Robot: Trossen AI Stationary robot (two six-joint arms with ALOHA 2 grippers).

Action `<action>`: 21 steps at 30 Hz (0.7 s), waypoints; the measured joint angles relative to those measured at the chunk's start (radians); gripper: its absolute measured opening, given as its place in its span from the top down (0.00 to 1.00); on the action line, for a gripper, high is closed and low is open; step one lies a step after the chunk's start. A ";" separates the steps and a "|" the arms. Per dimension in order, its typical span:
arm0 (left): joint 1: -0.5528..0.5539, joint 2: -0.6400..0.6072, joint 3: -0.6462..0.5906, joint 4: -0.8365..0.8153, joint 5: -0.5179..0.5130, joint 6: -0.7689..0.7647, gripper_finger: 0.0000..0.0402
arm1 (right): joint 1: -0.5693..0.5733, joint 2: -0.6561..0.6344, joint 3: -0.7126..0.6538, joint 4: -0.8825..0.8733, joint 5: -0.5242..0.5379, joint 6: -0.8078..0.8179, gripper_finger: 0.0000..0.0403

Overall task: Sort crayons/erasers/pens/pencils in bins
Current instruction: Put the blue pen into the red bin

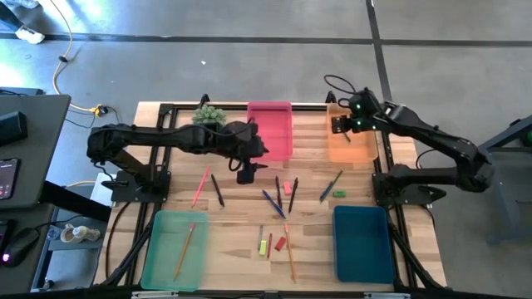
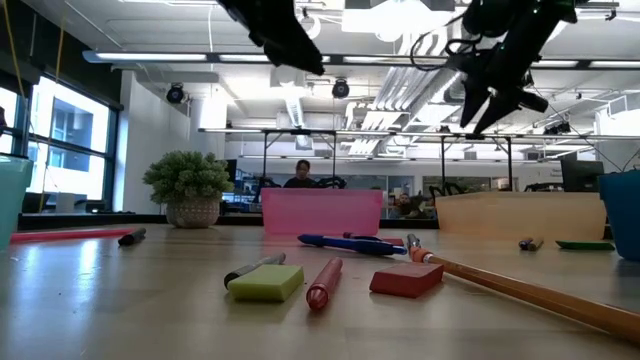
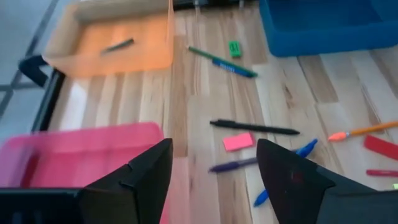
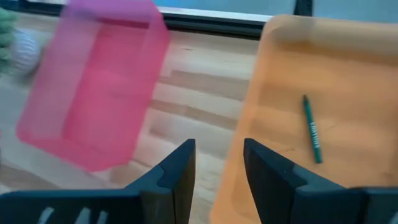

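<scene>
Both grippers are seen empty: the right gripper [image 1: 340,124] parted above the orange bin [image 1: 352,148], where one crayon [image 4: 311,129] lies, the left gripper [image 1: 247,176] half open in front of the pink bin. One pencil [image 1: 184,250] is binned; pens [image 1: 274,203] and erasers [image 1: 263,247] remain scattered nearby.

No text, label or number can be read anywhere. A green crayon [image 4: 311,129] lying in the orange bin [image 4: 348,56] has pale lettering along its side, and a green-and-blue pen [image 3: 222,62] just beside that bin has printing too; both are illegible.
</scene>
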 joint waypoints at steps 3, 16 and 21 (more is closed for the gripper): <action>-0.003 0.000 0.012 0.001 0.003 0.004 0.47 | 0.052 -0.011 0.000 0.000 0.029 0.063 0.68; -0.124 0.168 0.013 0.012 0.007 0.054 0.50 | 0.156 -0.010 0.000 -0.001 0.087 0.137 0.68; -0.170 0.264 0.013 0.033 -0.004 0.056 0.50 | 0.158 -0.010 0.000 -0.010 0.086 0.134 0.68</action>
